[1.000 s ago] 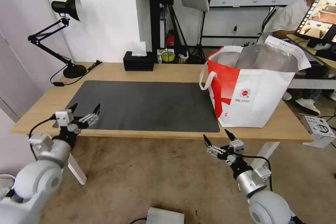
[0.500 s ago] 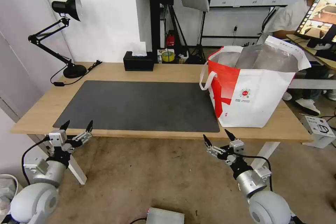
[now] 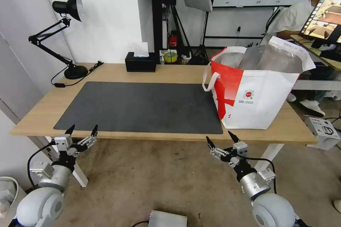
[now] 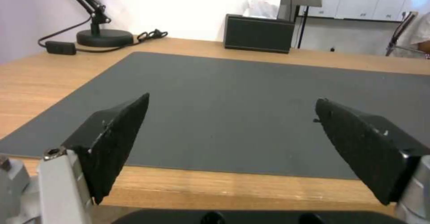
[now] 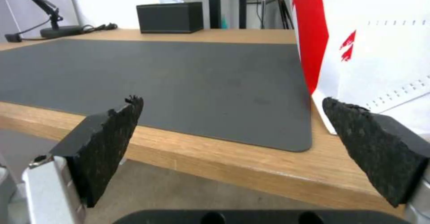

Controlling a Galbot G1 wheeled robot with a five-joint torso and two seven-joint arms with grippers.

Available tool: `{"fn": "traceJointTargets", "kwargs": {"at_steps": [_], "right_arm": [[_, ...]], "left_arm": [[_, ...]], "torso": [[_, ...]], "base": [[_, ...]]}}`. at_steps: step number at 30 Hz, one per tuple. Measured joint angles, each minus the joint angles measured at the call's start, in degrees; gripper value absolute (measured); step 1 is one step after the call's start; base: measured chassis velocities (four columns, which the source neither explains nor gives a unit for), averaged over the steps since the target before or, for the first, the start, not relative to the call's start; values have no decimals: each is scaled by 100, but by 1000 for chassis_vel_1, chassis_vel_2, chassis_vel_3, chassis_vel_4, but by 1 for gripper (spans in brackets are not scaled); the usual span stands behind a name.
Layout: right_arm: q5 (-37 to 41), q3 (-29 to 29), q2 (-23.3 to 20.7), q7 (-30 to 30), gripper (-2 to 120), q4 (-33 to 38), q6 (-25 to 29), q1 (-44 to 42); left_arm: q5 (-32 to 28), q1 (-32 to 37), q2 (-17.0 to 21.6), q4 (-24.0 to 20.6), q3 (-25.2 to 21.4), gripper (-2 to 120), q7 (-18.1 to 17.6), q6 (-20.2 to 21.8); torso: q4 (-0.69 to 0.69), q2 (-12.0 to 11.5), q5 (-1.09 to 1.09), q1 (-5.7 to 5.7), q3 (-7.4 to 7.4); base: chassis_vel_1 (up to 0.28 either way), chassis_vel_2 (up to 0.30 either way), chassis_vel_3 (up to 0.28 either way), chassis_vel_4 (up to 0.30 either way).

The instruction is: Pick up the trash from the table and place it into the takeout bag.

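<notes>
A: So, where do we stand?

B: We hold both arms low in front of the worktop (image 3: 167,71). Our left end effector (image 3: 82,133) sits just off its near edge with fingers spread wide, holding nothing. Our right end effector (image 3: 220,140) sits just off the edge near the takeout bag (image 3: 263,92), equally wide open and empty.

A: And the trash?

B: We see none on the dark grey mat (image 3: 142,106). Apart from the bag there is just the black tissue box (image 3: 140,62) and the desk lamp (image 3: 67,35) at the back. The bag stands upright at the right end, mouth open.

A: How would it handle?

B: We judge the bag light and floppy; its stiff upper rim or loop handle (image 3: 210,81) looks the safest hold.
</notes>
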Motion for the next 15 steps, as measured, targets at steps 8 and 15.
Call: {"fn": "traceJointTargets", "kwargs": {"at_steps": [8, 15], "right_arm": [[0, 0, 0, 0, 100, 0, 0, 0], [0, 0, 0, 0, 100, 0, 0, 0]], "left_arm": [[-6, -5, 6, -1, 4, 100, -9, 10], [-12, -7, 9, -3, 7, 100, -14, 14]], "torso": [[0, 0, 0, 0, 0], [0, 0, 0, 0, 0]], "base": [[0, 0, 0, 0], [0, 0, 0, 0]]}}
